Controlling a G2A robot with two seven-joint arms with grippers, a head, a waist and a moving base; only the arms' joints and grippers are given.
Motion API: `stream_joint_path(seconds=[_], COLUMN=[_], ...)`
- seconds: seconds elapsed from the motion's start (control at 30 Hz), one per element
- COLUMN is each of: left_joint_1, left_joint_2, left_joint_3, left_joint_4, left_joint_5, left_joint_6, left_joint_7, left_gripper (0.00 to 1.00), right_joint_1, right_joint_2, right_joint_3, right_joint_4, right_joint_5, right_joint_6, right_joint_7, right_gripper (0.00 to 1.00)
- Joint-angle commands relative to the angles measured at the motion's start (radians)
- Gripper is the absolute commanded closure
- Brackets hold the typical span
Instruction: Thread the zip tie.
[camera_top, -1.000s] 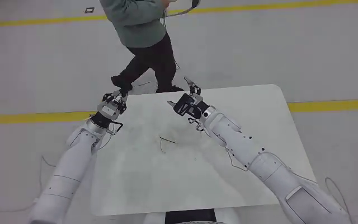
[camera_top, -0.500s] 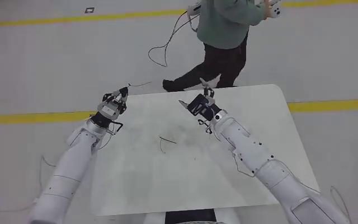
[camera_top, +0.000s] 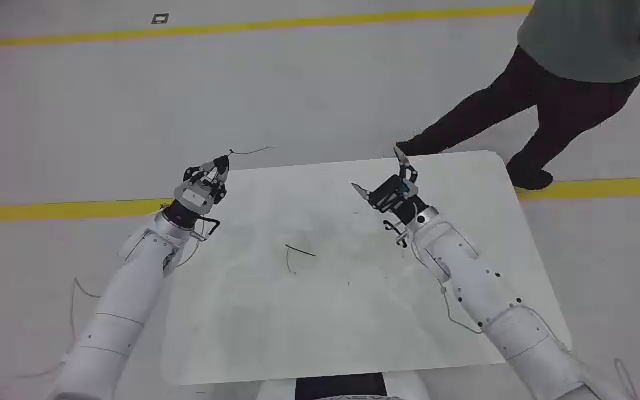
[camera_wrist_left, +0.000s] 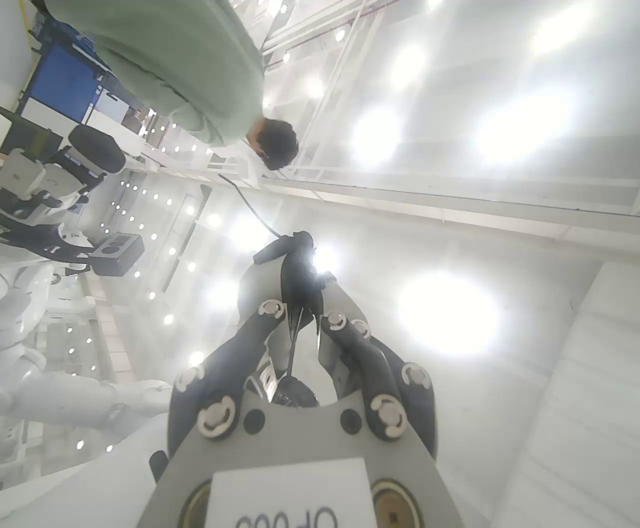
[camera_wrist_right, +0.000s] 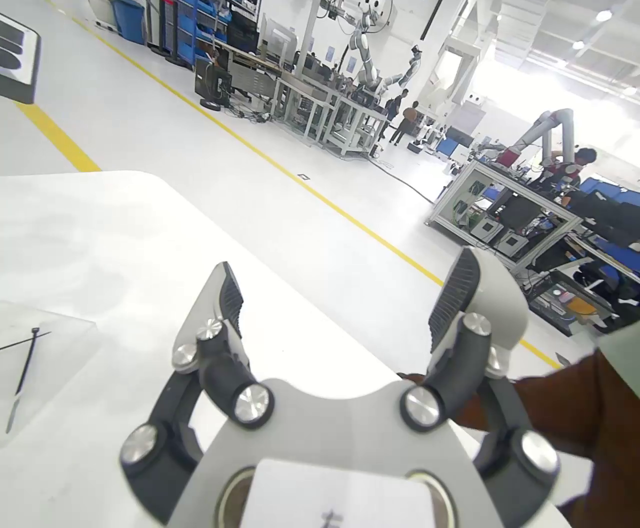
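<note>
zip tie (camera_top: 298, 250) on table (camera_top: 400, 320) (centre-left)

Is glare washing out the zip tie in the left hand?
Left wrist view: yes, ceiling lights flare behind the left hand, leaving the zip tie a dark silhouette. Top view: even light, its tail stands out. Right wrist view: no glare on the right hand.

left arm stretched toward 1 o'clock, left tool (camera_wrist_left: 297, 250) pinched tight on a zip tie (camera_wrist_left: 248, 202); right arm stretched toward 11 o'clock, right tool (camera_wrist_right: 346, 265) spread wide.

loose zip tie (camera_top: 300, 250) on table (camera_top: 400, 320) centre
</note>
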Motion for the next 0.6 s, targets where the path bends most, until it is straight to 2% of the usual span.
stream_joint_path(seconds=[0.0, 0.1, 0.4, 0.57], left_joint_1=[0.005, 0.012, 0.032, 0.041], left_joint_2=[-0.002, -0.003, 0.001, 0.007], left_joint_3=[0.001, -0.003, -0.011, 0.007], left_joint_4=[-0.021, -0.048, -0.096, -0.115], left_joint_5=[0.0, -0.002, 0.031, 0.059], left_joint_6=[0.006, 0.033, 0.147, 0.153], left_joint_7=[0.017, -0.003, -0.145, -0.197], left_gripper=[1.0, 1.0, 1.0, 1.0], right_joint_1=[0.001, 0.001, 0.001, 0.001], right_joint_2=[-0.001, -0.001, -0.001, -0.001], right_joint_3=[-0.001, -0.001, -0.001, -0.001], right_joint_4=[0.001, 0.001, 0.001, 0.001], right_joint_5=[0.0, 0.0, 0.0, 0.0], right_joint_6=[0.0, 0.0, 0.0, 0.0], right_joint_7=[0.0, 0.0, 0.0, 0.0], right_gripper=[0.0, 0.0, 0.0, 0.0])
